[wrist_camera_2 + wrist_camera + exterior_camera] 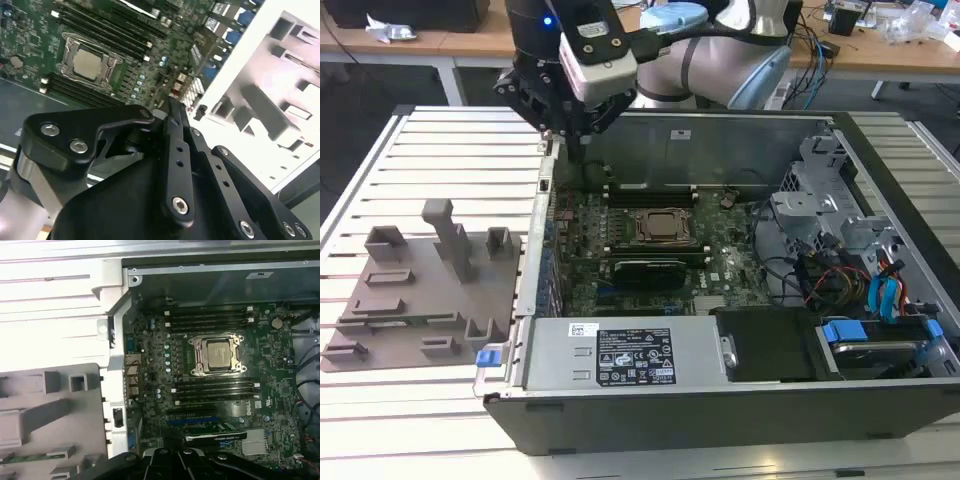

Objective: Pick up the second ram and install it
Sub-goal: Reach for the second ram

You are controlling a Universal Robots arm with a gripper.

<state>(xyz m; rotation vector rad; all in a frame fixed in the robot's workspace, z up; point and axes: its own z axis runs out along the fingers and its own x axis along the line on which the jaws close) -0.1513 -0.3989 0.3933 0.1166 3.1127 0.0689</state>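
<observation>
The second ram [30, 458] is a thin green stick lying flat in a slot of the grey holder tray [420, 300], outside the computer case on the exterior view's left. My gripper [563, 140] hangs above the case's back corner on the tray's side, over the wall between tray and motherboard. In the second wrist view its black linkages meet at the tip [172, 107]: it is shut with nothing in it. It stands well apart from the ram. The long black memory slots [215, 390] run on both sides of the CPU socket [217, 355].
The open case [720, 400] has metal walls around the green motherboard [650, 270]. A silver-grey power supply [630, 355] lies along its front, and drive cages and cables [840, 260] fill the exterior view's right. Upright grey posts [450, 240] rise from the tray.
</observation>
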